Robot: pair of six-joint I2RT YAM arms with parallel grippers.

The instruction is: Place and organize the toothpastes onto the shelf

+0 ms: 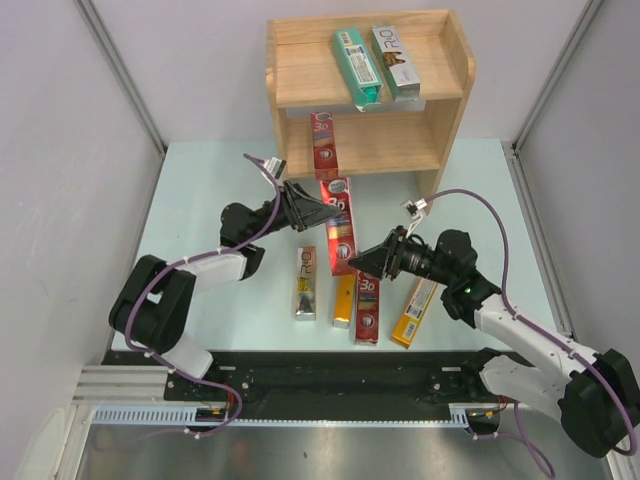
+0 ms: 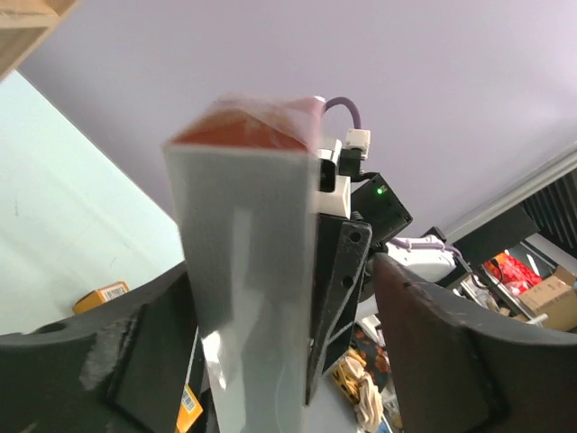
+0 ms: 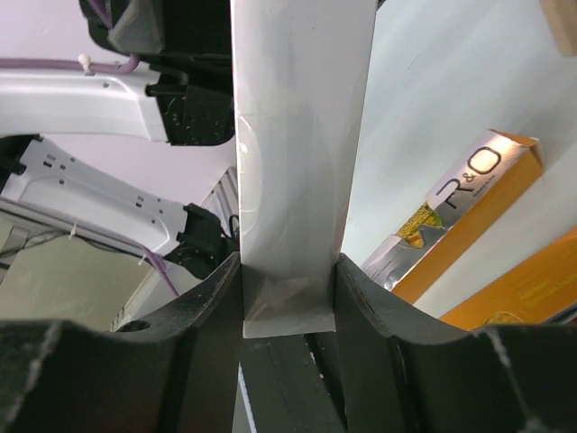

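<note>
Right fingers [image 3: 203, 343] clamp the near end of a red "3D" carton [image 1: 339, 228] at the middle of the worktop [image 1: 200, 190], near the shelf [image 1: 455, 105] (top tier: teal carton [image 1: 357, 67], silver "R&O" carton [image 1: 396, 60]), while left fingers [image 2: 433, 352] stand open around it.

The shelf [image 1: 455, 80] stands at the desk's [image 1: 200, 200] far side. On its top tier a left carton [image 1: 357, 66] and a right carton [image 1: 396, 60] lie side by side, and a lower carton [image 1: 324, 145] lies on the tier beneath. Before the shelf, a middle carton [image 1: 339, 222] sits between the left claw [image 1: 310, 208] and the right claw [image 1: 365, 262]. Nearer me, a row of four cartons [image 1: 367, 312] lies on the desk.
</note>
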